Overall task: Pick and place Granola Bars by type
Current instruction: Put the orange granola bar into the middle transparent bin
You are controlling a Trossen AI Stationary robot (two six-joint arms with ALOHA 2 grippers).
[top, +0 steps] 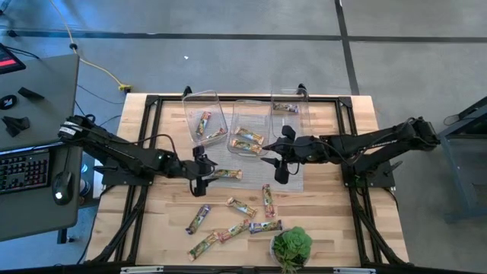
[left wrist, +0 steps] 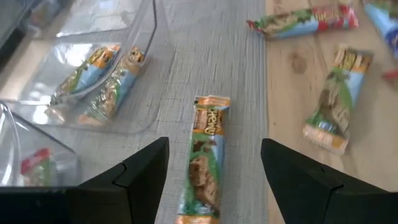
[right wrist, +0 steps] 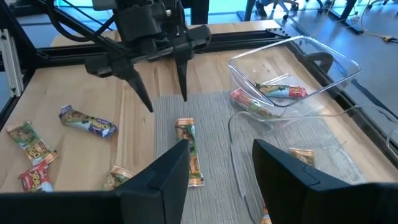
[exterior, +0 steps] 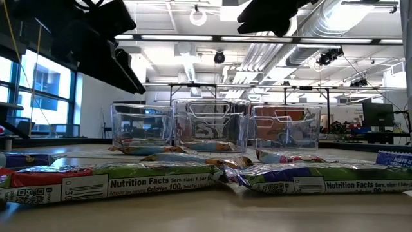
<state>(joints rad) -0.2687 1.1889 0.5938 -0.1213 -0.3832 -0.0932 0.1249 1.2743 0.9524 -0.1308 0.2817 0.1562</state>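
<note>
One green-gold granola bar lies flat on the grey mat, also seen in the high view. My left gripper hovers over it, open, with a finger on either side and apart from it; the right wrist view also shows this gripper. My right gripper stands open above the mat's right part, with nothing between its fingers. Several more granola bars lie loose on the wood nearer the front edge. Others rest inside the three clear bins.
The clear bins stand in a row at the far side: left, middle, right. A green potted plant sits at the front edge. A black frame borders the table.
</note>
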